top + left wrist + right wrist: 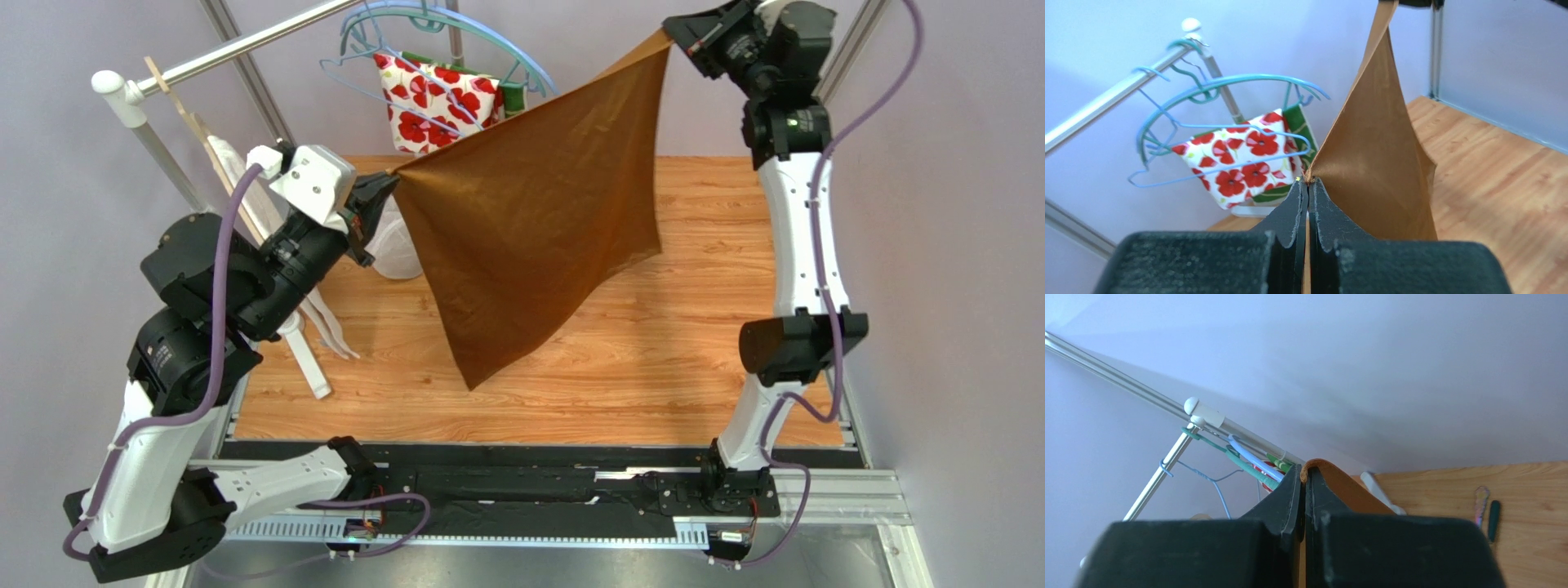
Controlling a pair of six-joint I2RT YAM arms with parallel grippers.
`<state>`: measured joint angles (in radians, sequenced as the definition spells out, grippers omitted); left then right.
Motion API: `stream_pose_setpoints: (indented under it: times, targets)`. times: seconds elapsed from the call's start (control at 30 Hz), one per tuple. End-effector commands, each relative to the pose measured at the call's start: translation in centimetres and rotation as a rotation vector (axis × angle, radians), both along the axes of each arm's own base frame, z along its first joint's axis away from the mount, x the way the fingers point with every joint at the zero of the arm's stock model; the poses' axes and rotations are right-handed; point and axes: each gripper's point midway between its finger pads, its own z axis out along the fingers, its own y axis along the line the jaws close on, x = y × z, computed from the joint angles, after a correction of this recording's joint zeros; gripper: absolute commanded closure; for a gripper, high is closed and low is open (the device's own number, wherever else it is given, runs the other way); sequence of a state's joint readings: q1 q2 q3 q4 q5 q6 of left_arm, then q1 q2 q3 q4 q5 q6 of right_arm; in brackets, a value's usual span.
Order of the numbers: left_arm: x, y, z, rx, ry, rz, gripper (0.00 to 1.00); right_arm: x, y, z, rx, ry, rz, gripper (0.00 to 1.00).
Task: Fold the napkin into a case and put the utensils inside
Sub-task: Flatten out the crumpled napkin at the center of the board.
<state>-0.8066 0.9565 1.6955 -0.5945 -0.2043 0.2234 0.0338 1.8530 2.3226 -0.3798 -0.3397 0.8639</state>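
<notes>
Both claws, the left gripper and the right gripper, clamp neighbouring corners of the napkin, which hangs above the table; it looks light, limp and slippery, so corners seem the safest hold.

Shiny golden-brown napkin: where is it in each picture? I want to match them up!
Top view: the shiny golden-brown satin napkin hangs in the upper middle, stretched between the left hand and the right hand.
Left wrist view: it rises from the middle to the top edge.
Right wrist view: only a small corner shows, at the middle.
Shared landmark: the silver clothes rail.
</notes>
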Motion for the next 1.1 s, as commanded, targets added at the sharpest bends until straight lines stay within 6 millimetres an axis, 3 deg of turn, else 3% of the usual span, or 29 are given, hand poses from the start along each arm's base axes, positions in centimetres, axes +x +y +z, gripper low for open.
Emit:
stream_pose_setpoints:
  times: [0.0, 0.1, 0.17, 0.2, 0.33, 0.4, 0.47, 0.5, 0.53, 0.57, 0.63, 0.7, 0.73, 0.8, 0.83, 0.93, 1.03, 1.07]
  targets:
    - [0.5, 1.9, 3.8, 0.044, -0.105, 0.084, 1.0, -0.5, 1.2, 4.6, 0.099, -0.127, 0.069, 1.0]
    - [1.7, 0.5, 4.3, 0.07, -0.111, 0.07, 1.0, -0.1, 0.6, 3.9, 0.089, -0.112, 0.079, 1.0]
    - [2.0, -1.3, 4.3, 0.076, -0.11, 0.003, 1.0, 0.4, 0.7, 1.9, 0.081, -0.064, 0.108, 1.0]
    - [2.0, -2.1, 4.1, 0.066, -0.096, -0.027, 1.0, 0.5, -1.4, 1.6, 0.076, -0.057, 0.077, 1.0]
    - [1.6, -7.5, 0.9, 0.086, 0.006, -0.25, 1.0, 0.6, -3.3, -3.2, 0.036, 0.056, 0.117, 1.0]
    - [0.9, -10.7, -2.0, 0.092, 0.085, -0.354, 1.0, 0.9, -5.1, -6.6, -0.012, 0.136, 0.105, 1.0]
    - [0.1, -14.3, -5.0, 0.091, 0.14, -0.445, 1.0, -0.1, -5.7, -9.2, -0.033, 0.209, 0.133, 1.0]
    - [-2.0, -16.6, -6.0, 0.082, 0.172, -0.534, 1.0, -0.1, -7.1, -12.4, -0.034, 0.279, 0.117, 1.0]
    - [-2.8, -18.8, -7.7, 0.1, 0.211, -0.583, 1.0, -1.1, -7.6, -13.4, -0.062, 0.294, 0.118, 1.0]
    - [-4.8, -20.9, -9.1, 0.117, 0.234, -0.655, 1.0, -1.5, -8.2, -14.8, -0.074, 0.317, 0.123, 1.0]
    - [-6.6, -24.5, -12.4, 0.146, 0.322, -0.761, 1.0, -2.7, -10.7, -19.3, -0.11, 0.42, 0.096, 1.0]
    - [-9.4, -27.1, -15.7, 0.19, 0.404, -0.847, 1.0, -4.1, -13.1, -21.0, -0.132, 0.465, 0.055, 1.0]
    - [-10.3, -28.6, -18.0, 0.227, 0.445, -0.887, 1.0, -5.1, -14.1, -23.4, -0.13, 0.54, 0.034, 1.0]
    - [-13.0, -30.6, -20.3, 0.248, 0.49, -0.955, 1.0, -6.6, -17.1, -24.9, -0.146, 0.575, -0.043, 1.0]
    - [-13.4, -31.9, -22.6, 0.287, 0.533, -0.963, 1.0, -7.3, -18.0, -27.2, -0.133, 0.628, -0.077, 1.0]
    - [-14.7, -34.1, -26.6, 0.325, 0.628, -1.021, 1.0, -8.2, -20.6, -30.4, -0.11, 0.703, -0.141, 1.0]
    - [-15.6, -35.3, -29.9, 0.347, 0.708, -1.05, 1.0, -9.5, -23.2, -33.2, -0.165, 0.844, -0.271, 1.0]
    - [-16.0, -35.6, -30.4, 0.349, 0.719, -1.057, 1.0, -9.7, -23.7, -32.9, -0.194, 0.859, -0.301, 1.0]
